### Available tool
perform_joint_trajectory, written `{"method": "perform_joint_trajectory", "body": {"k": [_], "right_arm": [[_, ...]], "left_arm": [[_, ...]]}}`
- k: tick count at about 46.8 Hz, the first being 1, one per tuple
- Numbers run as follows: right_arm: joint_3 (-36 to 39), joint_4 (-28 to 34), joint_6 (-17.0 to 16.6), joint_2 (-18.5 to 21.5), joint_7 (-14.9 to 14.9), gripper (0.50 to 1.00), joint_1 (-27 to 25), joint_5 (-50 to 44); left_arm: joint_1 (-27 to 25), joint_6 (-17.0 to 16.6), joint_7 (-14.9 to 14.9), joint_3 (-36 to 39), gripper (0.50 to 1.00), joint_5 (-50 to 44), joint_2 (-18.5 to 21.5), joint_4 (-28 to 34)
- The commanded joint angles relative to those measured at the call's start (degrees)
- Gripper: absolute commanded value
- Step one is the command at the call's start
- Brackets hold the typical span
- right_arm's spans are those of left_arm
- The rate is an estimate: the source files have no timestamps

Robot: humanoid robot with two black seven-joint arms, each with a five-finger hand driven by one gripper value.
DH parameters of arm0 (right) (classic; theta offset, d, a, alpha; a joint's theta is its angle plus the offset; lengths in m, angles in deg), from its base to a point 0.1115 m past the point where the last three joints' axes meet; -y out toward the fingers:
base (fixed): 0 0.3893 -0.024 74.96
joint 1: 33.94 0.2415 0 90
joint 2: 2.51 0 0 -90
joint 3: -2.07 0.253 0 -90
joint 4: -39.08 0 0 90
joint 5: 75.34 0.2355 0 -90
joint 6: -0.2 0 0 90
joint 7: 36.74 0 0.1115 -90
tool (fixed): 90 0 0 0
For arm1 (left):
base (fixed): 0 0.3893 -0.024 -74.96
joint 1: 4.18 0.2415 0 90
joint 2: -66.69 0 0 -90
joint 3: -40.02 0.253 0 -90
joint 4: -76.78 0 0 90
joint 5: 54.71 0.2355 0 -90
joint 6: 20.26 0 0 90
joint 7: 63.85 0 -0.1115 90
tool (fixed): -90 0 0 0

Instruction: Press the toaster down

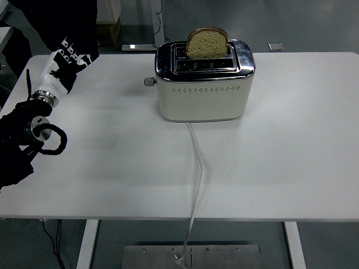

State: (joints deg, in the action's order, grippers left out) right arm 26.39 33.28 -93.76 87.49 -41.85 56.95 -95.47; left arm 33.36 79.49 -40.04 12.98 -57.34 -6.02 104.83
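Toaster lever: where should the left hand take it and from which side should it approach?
Go for the small round knob sticking out of the toaster's left end wall, near the top. It points toward the left hand, which hovers open at the table's far left, so come in sideways from the left, set fingertips on top and push down. The bread stands high, so it looks unpressed.

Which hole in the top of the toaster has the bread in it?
The back slot, the one farther from the robot, holds the bread, which sticks up out of the toaster. The front slot beside it looks empty.
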Motion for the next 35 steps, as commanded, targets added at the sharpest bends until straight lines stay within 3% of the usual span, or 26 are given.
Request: {"method": "perform_joint_trajectory", "body": {"k": [1,35], "right_arm": [[0.03,0.0,0.0,0.0,0.01,0.998,0.0,0.0],[-0.06,0.0,0.0,0.0,0.01,0.998,0.0,-0.35]], "left_arm": [[0.43,0.09,0.01,-0.47,1.0,-0.09,-0.24,-0.02],[1.22,0.53,0.01,-6.97,1.0,-1.06,-3.93,-2.3]]}}
